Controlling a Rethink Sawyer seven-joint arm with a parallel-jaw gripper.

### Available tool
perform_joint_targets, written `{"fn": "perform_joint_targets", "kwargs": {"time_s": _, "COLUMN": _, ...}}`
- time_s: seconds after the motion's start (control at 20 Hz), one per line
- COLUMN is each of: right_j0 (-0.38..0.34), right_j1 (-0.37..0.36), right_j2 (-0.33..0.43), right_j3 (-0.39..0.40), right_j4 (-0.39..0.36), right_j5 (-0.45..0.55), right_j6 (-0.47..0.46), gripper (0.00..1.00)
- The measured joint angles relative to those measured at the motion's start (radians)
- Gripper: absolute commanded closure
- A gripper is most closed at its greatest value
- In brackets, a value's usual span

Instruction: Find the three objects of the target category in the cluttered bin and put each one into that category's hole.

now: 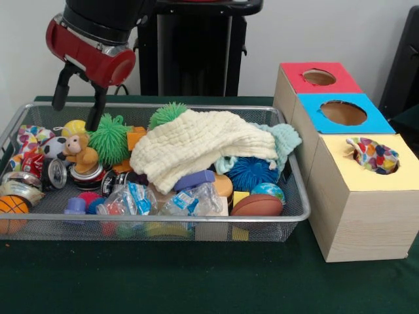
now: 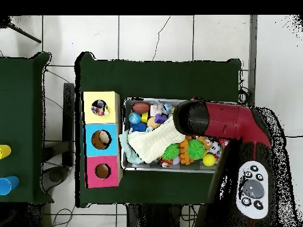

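One polka-dot cloth lies bunched at the bin's far corner on the camera's left, beside the soccer ball and soda cans; another dotted cloth already sits stuffed in the yellow box's hole. No third piece shows; probably under the cream waffle cloth. Gripper hovers over that left end, jaws wide apart and empty, just beside the green spiky ball and plush monkey. To do it well: shift toward the corner, drop straight onto the cloth's bunched middle, pinch fabric only, avoid snagging the mesh wall or the monkey.
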Motion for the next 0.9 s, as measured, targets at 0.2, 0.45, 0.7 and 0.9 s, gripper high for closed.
{"fn": "perform_joint_targets", "kwargs": {"time_s": 0.2, "right_j0": 0.000, "right_j1": 0.009, "right_j2": -0.005, "right_j3": 0.004, "right_j4": -0.013, "right_j5": -0.034, "right_j6": 0.000, "gripper": 0.00}}
{"fn": "perform_joint_targets", "kwargs": {"time_s": 0.45, "right_j0": -0.003, "right_j1": 0.011, "right_j2": -0.007, "right_j3": 0.008, "right_j4": -0.018, "right_j5": -0.057, "right_j6": 0.000, "gripper": 0.00}}
{"fn": "perform_joint_targets", "kwargs": {"time_s": 0.7, "right_j0": -0.016, "right_j1": 0.013, "right_j2": -0.007, "right_j3": 0.025, "right_j4": -0.018, "right_j5": -0.077, "right_j6": 0.000, "gripper": 0.00}}
{"fn": "perform_joint_targets", "kwargs": {"time_s": 0.9, "right_j0": -0.028, "right_j1": 0.017, "right_j2": -0.008, "right_j3": 0.064, "right_j4": -0.018, "right_j5": -0.082, "right_j6": 0.000, "gripper": 0.00}}
